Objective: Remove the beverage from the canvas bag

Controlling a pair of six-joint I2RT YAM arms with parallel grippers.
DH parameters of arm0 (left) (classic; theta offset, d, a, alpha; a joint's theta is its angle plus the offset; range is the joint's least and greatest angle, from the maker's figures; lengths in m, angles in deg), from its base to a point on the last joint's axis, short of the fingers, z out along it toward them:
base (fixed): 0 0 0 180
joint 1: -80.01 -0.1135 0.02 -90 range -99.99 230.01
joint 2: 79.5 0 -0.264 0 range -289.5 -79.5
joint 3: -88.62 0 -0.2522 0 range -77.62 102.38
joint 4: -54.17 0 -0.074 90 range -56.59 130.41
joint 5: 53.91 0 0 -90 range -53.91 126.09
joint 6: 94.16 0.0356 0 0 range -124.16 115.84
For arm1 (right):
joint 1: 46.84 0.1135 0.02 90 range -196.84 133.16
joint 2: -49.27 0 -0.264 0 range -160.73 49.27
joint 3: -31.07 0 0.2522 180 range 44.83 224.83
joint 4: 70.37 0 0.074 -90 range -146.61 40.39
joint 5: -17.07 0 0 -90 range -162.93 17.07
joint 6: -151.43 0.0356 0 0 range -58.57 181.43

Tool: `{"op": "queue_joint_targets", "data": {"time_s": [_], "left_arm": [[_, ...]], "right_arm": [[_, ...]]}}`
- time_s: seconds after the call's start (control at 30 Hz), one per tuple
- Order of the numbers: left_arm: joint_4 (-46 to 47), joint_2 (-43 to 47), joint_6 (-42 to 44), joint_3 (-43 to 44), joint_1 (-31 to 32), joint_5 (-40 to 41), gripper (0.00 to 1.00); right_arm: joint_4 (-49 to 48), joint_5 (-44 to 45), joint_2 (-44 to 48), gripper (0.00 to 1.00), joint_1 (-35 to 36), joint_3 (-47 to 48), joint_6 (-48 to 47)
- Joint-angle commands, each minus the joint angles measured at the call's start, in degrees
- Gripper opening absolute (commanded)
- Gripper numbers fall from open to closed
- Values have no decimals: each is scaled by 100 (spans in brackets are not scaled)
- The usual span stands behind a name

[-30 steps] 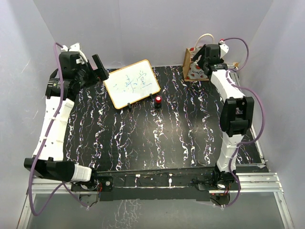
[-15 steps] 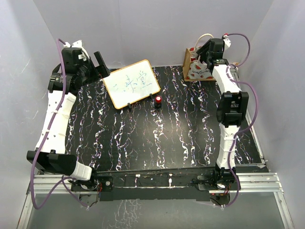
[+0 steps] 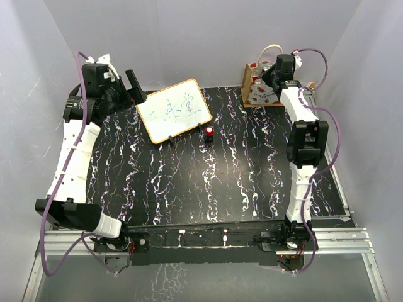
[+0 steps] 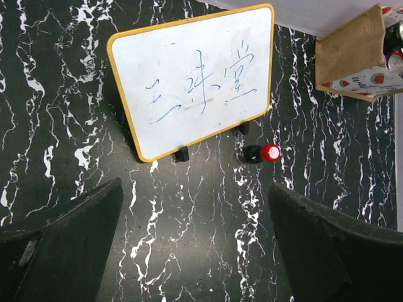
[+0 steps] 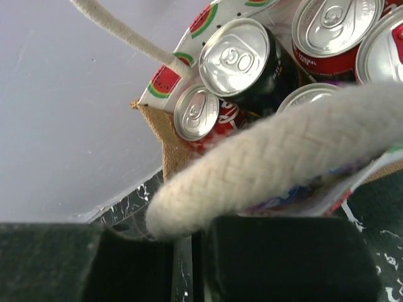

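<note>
Since a second ago the right gripper [image 5: 189, 251] was pulled in over the canvas bag [image 3: 252, 95] at the table's [image 3: 189, 189] far right corner and shut against its cord handle [image 5: 271, 151], so it'd best be reopened and lowered round one can [image 5: 234, 56]; left gripper [image 4: 195, 185] was held open.

Two YAM arms, white shells w/ black joints.
L arm [image 3: 70, 154] & R arm [image 3: 301, 113]: boxy white links, black motor housings at elbow/wrist, one purple cable [image 3: 332, 135] run along each. L gripper [image 4: 194, 185] & R gripper [image 5: 187, 251]: matte black fingers, blunt, wedge-shaped, no markings legible.
</note>
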Motion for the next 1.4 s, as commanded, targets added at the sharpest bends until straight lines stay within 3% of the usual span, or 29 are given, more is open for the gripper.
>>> {"op": "queue_joint_targets", "data": {"time_s": [0.0, 0.4, 0.73, 0.93, 1.1, 1.23, 1.37], "left_arm": [[-114, 351, 43, 94, -48, -342, 97], [-494, 1284, -119, -310, -48, -1033, 97], [-622, 1935, -746, -639, -48, -2371, 97], [647, 2345, -1946, -1704, -47, -3680, 97], [1792, 2660, -2912, -2613, -13, -4082, 97], [1923, 2469, -2971, -2733, 649, -3717, 97], [2011, 1877, -2836, -2519, 2186, -2732, 97]], "right_arm": [[43, -293, 827, 7, 12, -516, -69], [449, -995, 3147, 7, 17, -3112, -428], [1392, -2308, 5450, 7, 228, -5267, -689], [1967, -2875, 7230, 7, 495, -6437, -751], [2908, -3238, 8354, 7, 501, -7108, -956], [3620, -3264, 8941, 7, 508, -7250, -1124], [4181, -3054, 9147, 8, 504, -7168, -1172]]}}
